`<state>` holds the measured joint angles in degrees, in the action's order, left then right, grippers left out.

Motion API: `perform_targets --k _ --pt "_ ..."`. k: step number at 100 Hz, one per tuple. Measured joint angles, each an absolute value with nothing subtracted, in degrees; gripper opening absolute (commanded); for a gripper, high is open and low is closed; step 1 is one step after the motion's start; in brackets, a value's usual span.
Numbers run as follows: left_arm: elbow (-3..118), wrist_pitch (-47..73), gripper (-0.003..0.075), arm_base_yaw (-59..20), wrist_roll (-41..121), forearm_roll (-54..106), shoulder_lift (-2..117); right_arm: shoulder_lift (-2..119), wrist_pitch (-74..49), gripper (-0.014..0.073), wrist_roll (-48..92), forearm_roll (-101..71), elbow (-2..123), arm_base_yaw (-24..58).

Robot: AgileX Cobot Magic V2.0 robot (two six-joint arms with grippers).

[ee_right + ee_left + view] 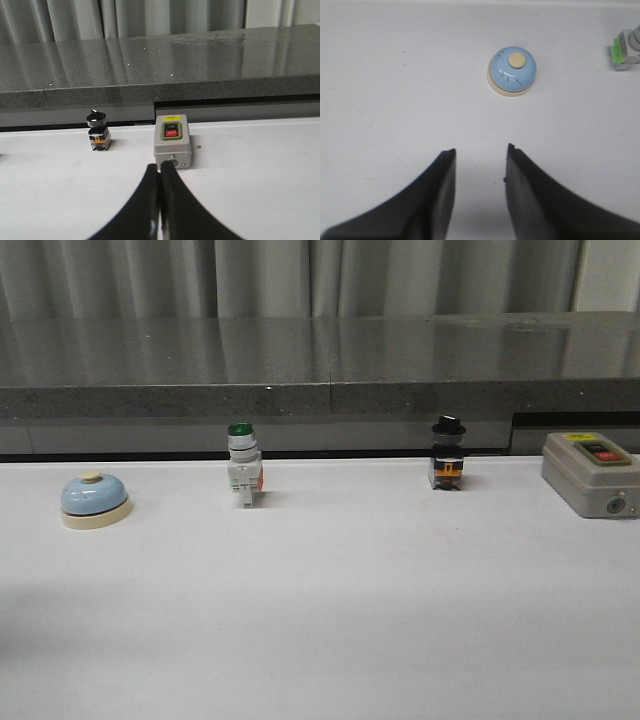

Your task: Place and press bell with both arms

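Note:
The light-blue dome bell (95, 500) with cream base and cream button stands on the white table at the far left of the front view. It also shows in the left wrist view (512, 71), beyond my left gripper (480, 152), which is open and empty with a clear gap to the bell. My right gripper (160, 167) is shut on nothing, its tips in front of the grey box (172, 141). Neither arm shows in the front view.
A green-capped white push-button switch (243, 465) stands mid-left, also in the left wrist view (626, 48). A black-knob selector switch (447, 453) stands mid-right. The grey box with red and green buttons (590, 473) sits far right. A dark stone ledge (320, 365) runs behind the table.

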<state>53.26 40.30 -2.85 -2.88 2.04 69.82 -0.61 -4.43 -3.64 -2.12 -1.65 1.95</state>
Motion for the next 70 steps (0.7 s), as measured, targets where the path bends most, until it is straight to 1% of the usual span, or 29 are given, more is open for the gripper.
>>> perform_targets --k 7,15,34,43,55,70 --pt "53.38 40.66 0.0575 -2.85 -2.88 1.85 69.82 -0.61 -4.43 -0.0064 -3.64 -2.12 -1.65 1.95" --pt "53.48 40.88 0.0648 -2.85 -2.88 1.45 69.82 -0.61 -4.43 -0.0064 -3.64 -2.12 -1.65 1.95" --pt "53.59 39.74 0.0654 -2.85 -2.23 1.27 69.93 -0.61 -4.43 -0.0064 -3.64 -2.12 -1.65 1.95" --pt "54.59 39.23 0.0654 -4.08 -0.88 1.05 71.01 -0.61 -4.43 -0.0064 -3.64 -2.12 -1.65 1.95" --pt "57.32 38.56 0.0654 -6.70 0.00 1.05 74.69 -0.61 -4.43 -0.0064 -3.64 -2.12 -1.65 1.95" --pt "62.46 37.95 0.0654 -9.32 0.55 1.05 82.18 -0.61 -4.43 -0.0064 -3.64 -2.12 -1.65 1.95"
